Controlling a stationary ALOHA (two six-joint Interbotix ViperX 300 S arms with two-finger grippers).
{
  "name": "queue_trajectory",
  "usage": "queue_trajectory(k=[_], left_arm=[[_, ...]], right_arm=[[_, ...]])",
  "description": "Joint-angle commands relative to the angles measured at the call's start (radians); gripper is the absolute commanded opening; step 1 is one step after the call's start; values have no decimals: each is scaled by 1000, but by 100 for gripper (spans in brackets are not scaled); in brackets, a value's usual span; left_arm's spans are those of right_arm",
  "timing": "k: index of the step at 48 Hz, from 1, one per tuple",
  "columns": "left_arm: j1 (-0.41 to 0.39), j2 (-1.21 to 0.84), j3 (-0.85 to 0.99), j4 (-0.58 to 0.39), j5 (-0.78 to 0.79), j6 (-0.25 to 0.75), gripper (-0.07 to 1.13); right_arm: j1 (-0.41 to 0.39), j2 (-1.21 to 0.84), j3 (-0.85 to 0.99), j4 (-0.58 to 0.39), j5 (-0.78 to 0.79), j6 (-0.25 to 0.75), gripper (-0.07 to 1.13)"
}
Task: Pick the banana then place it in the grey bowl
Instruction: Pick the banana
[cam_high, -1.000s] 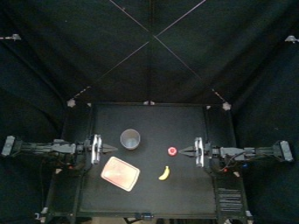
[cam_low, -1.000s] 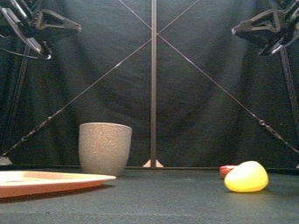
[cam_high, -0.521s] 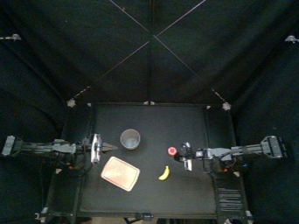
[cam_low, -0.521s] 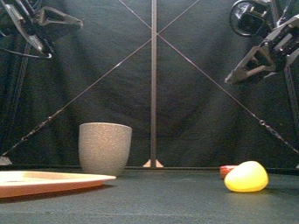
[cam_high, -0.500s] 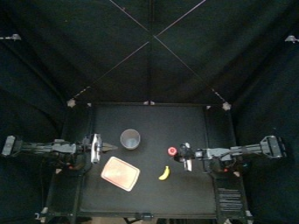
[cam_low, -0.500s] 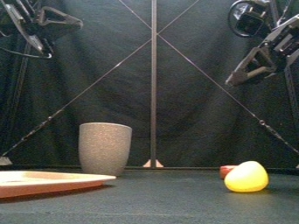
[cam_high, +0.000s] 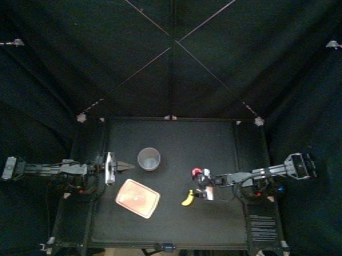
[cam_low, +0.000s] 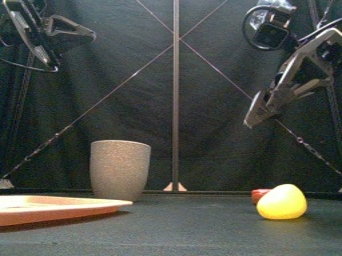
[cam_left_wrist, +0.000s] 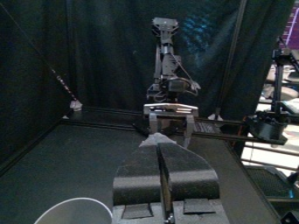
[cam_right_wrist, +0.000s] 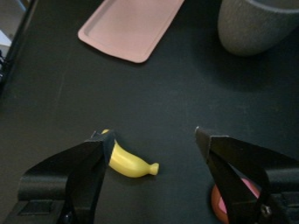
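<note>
top view, banana: small yellow toy banana flat on the black desk, front-right of the middle, just beside the flat pink tray but not touching it.
top view, bowl: tall grey speckled cup upright behind the tray, well apart from the banana. Mouth up, so ready for a drop-in.
top view, arms: right gripper reaching in from the right to a spot just behind the banana. Left gripper parked at the left edge, probably just to leave room.
front view, banana: seen end-on, resting on the desk at the right, with a small red toy just behind and beside it.
front view, right gripper: hanging high over that spot and tilted down toward the desk, well clear of the banana. Nothing grabbed yet.
left wrist view, left gripper: jaws pressed together with nothing in between. Only a bit of the cup's pale rim at the corner.
right wrist view, right gripper: jaws spread wide and empty, banana in plain sight in the gap between them. Looks lined up on purpose for a straddling grab.
step, my guess: approach phase of the pick, so early days.
next, my guess: straight down, then a squeeze across the banana's middle.
risk: curved, smooth-looking toy, so could roll or squirt out. Red toy close to one jaw, so easy to bump.
</note>
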Motion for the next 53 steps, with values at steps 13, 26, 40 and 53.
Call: queue_trajectory(k=[13,26,40,53], left_arm=[[51,5,2,-5,-8,2,-2],[51,5,9,-6,-8,-3,-2],[60,5,15,-6,-9,3,-2],[60,5,18,-6,-8,2,-2]], right_arm=[[121,212,-175,-143,176,-17,106],[135,299,-215,-204,262,-17,105],[129,390,-221,-202,267,-14,104],[126,388,-235,-150,285,-14,71]])
